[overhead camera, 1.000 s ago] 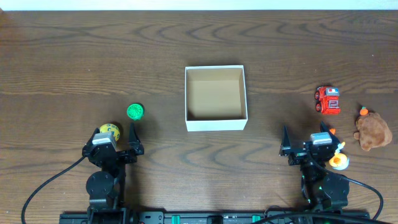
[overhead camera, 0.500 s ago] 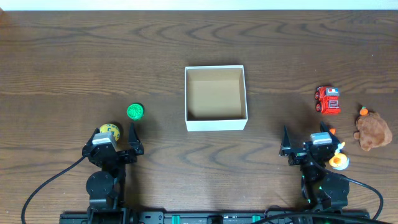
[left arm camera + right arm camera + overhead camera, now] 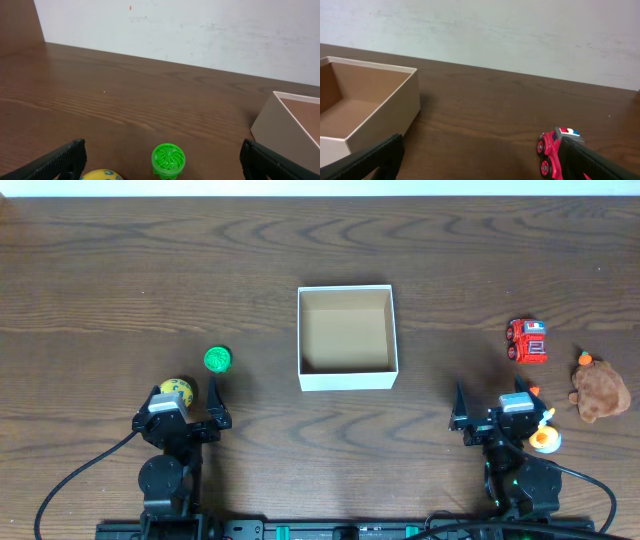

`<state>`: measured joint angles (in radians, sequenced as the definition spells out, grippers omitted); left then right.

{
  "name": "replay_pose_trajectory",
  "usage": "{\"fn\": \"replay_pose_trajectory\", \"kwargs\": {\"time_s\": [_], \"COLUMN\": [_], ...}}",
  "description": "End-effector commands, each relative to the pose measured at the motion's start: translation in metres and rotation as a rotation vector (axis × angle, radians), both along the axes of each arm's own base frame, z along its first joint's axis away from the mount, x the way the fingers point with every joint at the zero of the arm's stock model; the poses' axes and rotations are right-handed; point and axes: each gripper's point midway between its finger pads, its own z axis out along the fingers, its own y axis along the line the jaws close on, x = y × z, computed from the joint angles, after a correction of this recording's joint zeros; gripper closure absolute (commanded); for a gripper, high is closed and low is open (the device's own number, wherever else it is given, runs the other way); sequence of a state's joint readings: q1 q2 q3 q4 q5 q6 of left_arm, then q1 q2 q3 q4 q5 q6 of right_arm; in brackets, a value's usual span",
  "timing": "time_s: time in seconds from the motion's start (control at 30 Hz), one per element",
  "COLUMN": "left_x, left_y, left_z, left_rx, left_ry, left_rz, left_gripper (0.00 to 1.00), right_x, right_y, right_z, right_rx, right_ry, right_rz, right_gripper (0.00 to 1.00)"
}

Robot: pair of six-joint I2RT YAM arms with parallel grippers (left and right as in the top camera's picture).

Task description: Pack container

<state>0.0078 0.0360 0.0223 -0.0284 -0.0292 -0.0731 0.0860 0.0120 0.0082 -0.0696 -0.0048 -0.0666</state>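
Nearest the base, both arms sit raised at the front edge of the worktop [image 3: 100, 280]. The left end effector [image 3: 182, 402] is released, its fingers spread wide in the wrist view. The right end effector [image 3: 489, 402] is likewise spread and grasps nothing.

A yellow ball [image 3: 176, 388] lies well below the left fingers, and a small orange-and-white toy [image 3: 543, 439] sits just beside the right wrist. These look like the first hazards. Any low swing of either arm could nudge them, and the ball would likely roll away. It is also so close in that a clean grasp may need the arm to back off first.

A little farther out stands a green toy [image 3: 168, 160], then, on the right, a red truck [image 3: 527, 341], a tiny orange piece [image 3: 585, 360] and a brown plush [image 3: 600, 392]. The truck's wheels could let it skid if pinched off-centre.

The container [image 3: 347, 380] rests mid-worktop between the arms, beyond the near toys. Its tan floor is bare, so nothing is packed yet. It looks light, so a finger clipping a wall during a drop could shove it.
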Motion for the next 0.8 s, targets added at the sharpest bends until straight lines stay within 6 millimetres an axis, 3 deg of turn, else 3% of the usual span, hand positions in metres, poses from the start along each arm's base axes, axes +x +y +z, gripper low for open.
{"fn": "replay_pose_trajectory", "kwargs": {"time_s": [0.0,0.17,0.37,0.53,0.77], "left_x": [-0.001,-0.001,-0.008,-0.015,-0.007], "left_y": [0.002,0.001,-0.006,-0.007,-0.006], "left_z": [-0.019,-0.019,-0.006,0.019,0.058], "left_rx": [0.017,-0.015,-0.052,-0.054,-0.058], "left_ry": [0.063,0.058,0.099,0.176,0.344], "left_rz": [0.008,0.006,-0.030,-0.029,-0.022], "left_gripper": [0.02,0.02,0.02,0.02,0.02], "right_x": [0.000,0.000,-0.002,0.008,0.050], "right_y": [0.000,0.005,0.007,0.002,-0.029], "right_z": [0.000,-0.003,0.000,0.027,0.062], "right_rx": [0.034,0.186,0.193,0.114,0.088], "right_ry": [0.001,0.030,0.120,0.189,0.430], "right_rz": [0.002,0.015,0.021,-0.001,-0.093], "right_gripper": [0.01,0.01,0.01,0.01,0.01]}}
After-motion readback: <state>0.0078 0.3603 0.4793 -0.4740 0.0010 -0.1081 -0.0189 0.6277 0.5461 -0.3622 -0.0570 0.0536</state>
